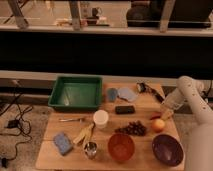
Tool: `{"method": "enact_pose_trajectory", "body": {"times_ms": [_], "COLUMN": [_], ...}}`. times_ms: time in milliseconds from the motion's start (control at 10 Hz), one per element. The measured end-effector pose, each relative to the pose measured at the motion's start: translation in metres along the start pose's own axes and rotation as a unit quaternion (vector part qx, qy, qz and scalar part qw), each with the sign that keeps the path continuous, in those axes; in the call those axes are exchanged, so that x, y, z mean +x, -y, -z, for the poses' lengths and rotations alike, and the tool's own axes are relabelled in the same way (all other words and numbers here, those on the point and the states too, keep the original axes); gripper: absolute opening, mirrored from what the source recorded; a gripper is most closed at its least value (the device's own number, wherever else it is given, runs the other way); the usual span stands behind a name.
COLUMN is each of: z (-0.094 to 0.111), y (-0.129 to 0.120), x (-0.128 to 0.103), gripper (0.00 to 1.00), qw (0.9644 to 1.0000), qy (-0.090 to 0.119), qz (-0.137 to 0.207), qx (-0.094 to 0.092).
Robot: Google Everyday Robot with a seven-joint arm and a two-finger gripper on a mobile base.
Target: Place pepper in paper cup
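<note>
The pepper [154, 117] shows as a small red sliver near the table's right edge, just above the round orange fruit [158, 125]. My gripper [165, 113] hangs at the end of the white arm, right at the pepper's right end and partly covering it. I cannot make out whether it touches the pepper. The white paper cup [100, 119] stands upright near the middle of the table, well to the left of the gripper.
A green tray [76, 92] fills the back left. Dark grapes [132, 128], an orange bowl [121, 146] and a purple bowl [167, 149] lie toward the front. A metal cup [90, 148], a blue sponge [63, 143] and a black block [124, 109] are also here.
</note>
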State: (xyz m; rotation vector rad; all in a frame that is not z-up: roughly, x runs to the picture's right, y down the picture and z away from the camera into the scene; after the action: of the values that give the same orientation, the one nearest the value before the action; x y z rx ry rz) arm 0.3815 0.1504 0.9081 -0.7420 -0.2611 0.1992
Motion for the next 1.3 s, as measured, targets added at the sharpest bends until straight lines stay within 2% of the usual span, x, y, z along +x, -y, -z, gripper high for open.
{"method": "enact_pose_trajectory", "body": {"times_ms": [300, 400, 700, 800, 900, 1000, 1300], "z": [0.0, 0.0, 0.0, 0.0, 0.001, 0.009, 0.025], "y": [0.0, 0.0, 0.001, 0.0, -0.001, -0.013, -0.045], "x": [0.001, 0.001, 0.001, 0.001, 0.0, -0.002, -0.003], "gripper": [0.39, 0.35, 0.05, 0.0, 0.0, 0.0, 0.0], "qw": [1.0, 1.0, 1.0, 1.0, 1.0, 0.9995, 0.9978], "qy": [0.0, 0.0, 0.0, 0.001, 0.009, 0.027, 0.05], "qz": [0.0, 0.0, 0.001, 0.0, -0.002, -0.006, -0.007], "qx": [0.001, 0.001, 0.001, 0.0, -0.002, -0.014, -0.042]}}
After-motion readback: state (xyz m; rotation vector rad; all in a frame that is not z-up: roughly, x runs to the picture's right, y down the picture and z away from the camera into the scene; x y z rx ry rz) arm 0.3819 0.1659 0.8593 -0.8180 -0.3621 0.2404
